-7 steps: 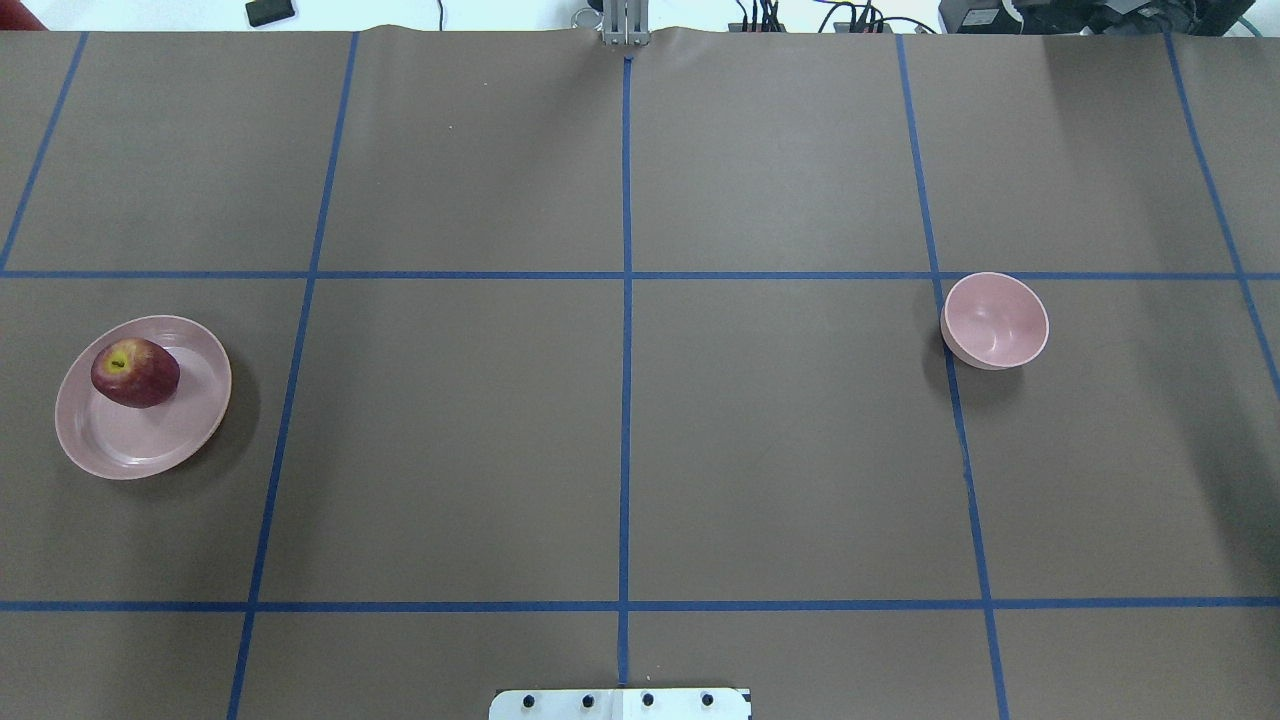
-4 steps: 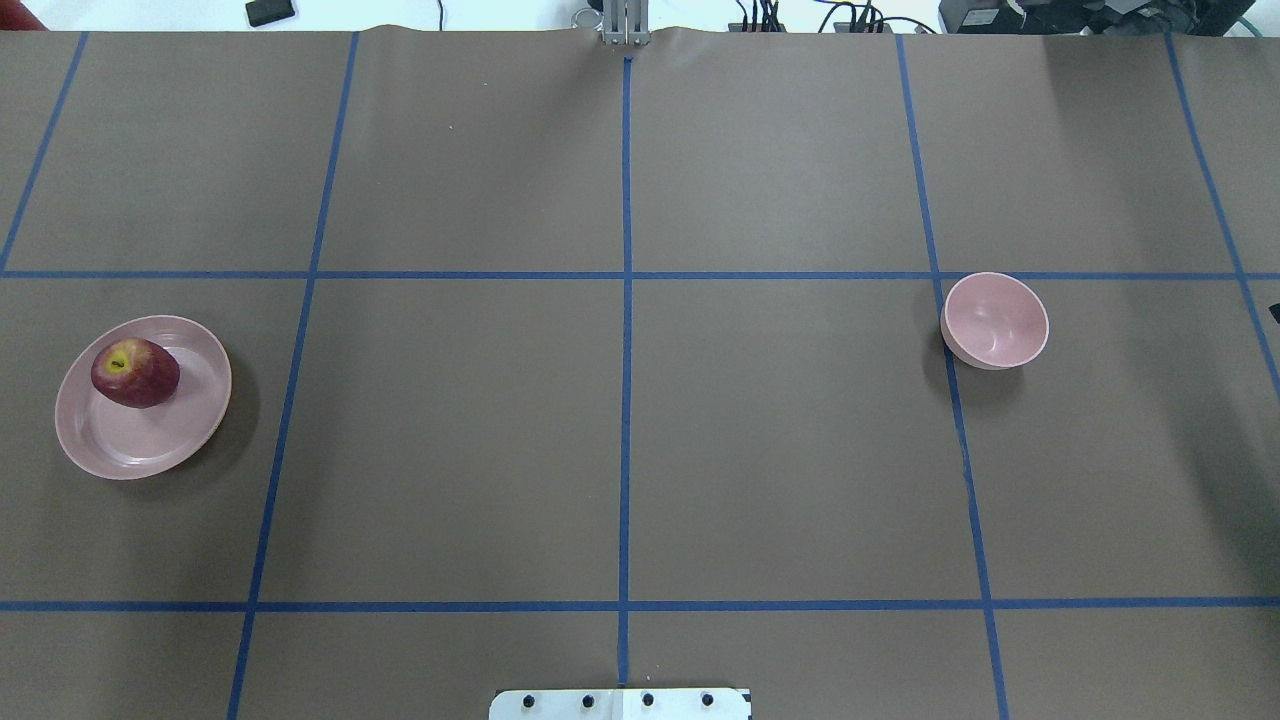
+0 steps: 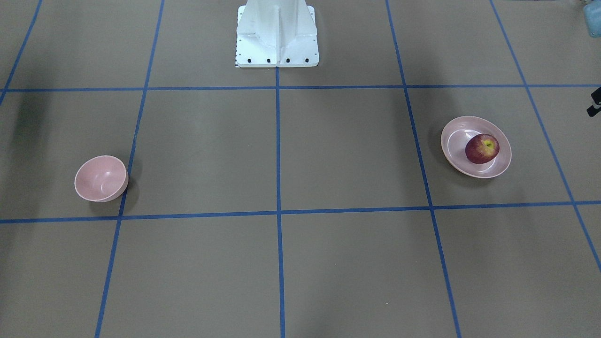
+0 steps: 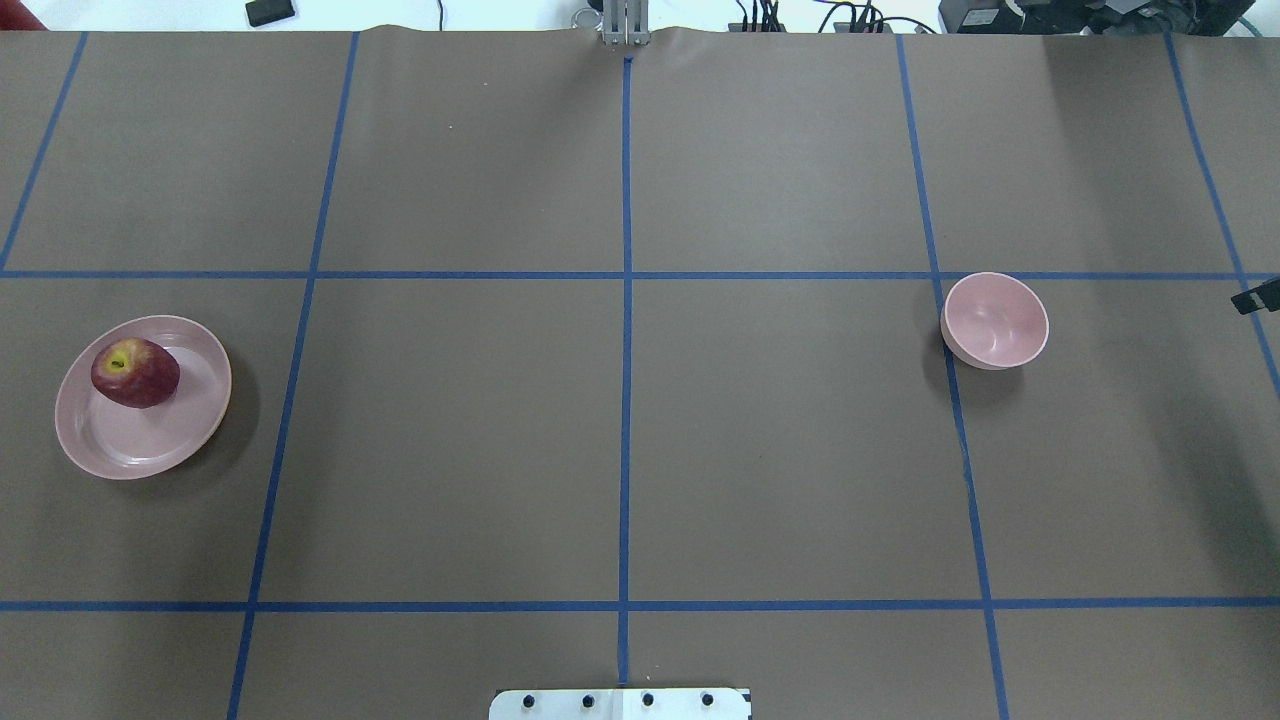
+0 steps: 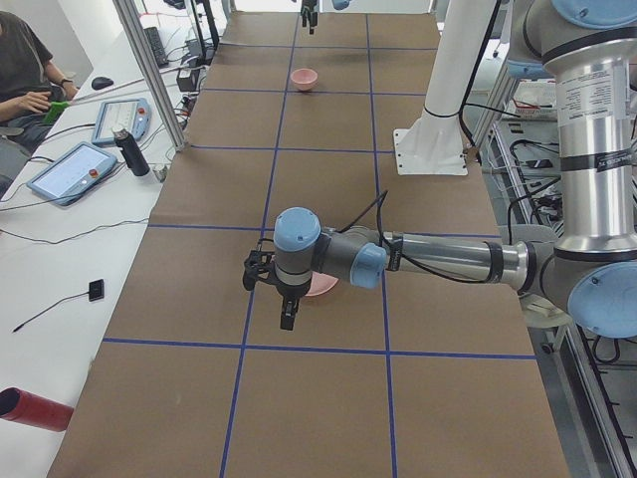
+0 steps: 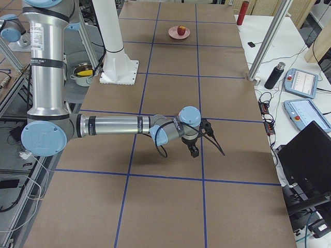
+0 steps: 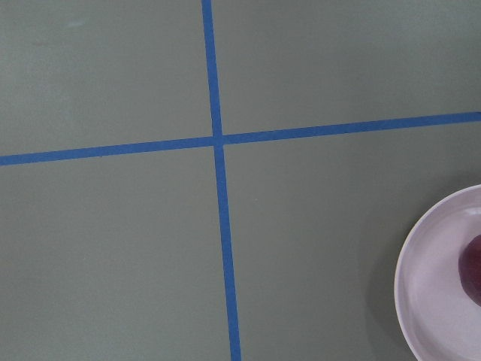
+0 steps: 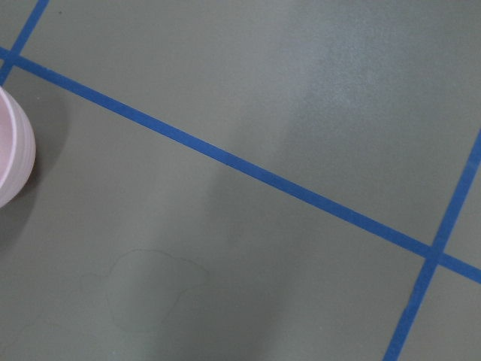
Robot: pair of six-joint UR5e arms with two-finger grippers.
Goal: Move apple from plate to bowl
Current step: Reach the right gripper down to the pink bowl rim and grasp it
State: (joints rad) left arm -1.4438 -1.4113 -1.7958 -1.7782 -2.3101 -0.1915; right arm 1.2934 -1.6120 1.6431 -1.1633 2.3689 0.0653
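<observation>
The dark-red apple [image 4: 135, 372] lies on the far-left part of the pale-pink plate [image 4: 150, 445] at the table's left. The empty pink bowl [image 4: 994, 320] stands at the right. Only a sliver of my right gripper [image 4: 1255, 297] shows at the overhead view's right edge, right of the bowl. My left gripper [image 3: 594, 105] barely enters the front view's right edge, beside the plate [image 3: 458, 141] and apart from the apple [image 3: 482, 148]. I cannot tell whether either gripper is open or shut. The left wrist view shows the plate's rim [image 7: 421, 286] and an edge of the apple [image 7: 472, 267].
Blue tape lines grid the brown table cover. The white robot base [image 3: 277, 33] stands at the middle of the robot's side. Tablets, a bottle and a seated person [image 5: 25, 80] are beyond the far table edge.
A dark tip of my right gripper has come into the overhead view at the right edge and moved left. The apple, plate and bowl have not moved.
</observation>
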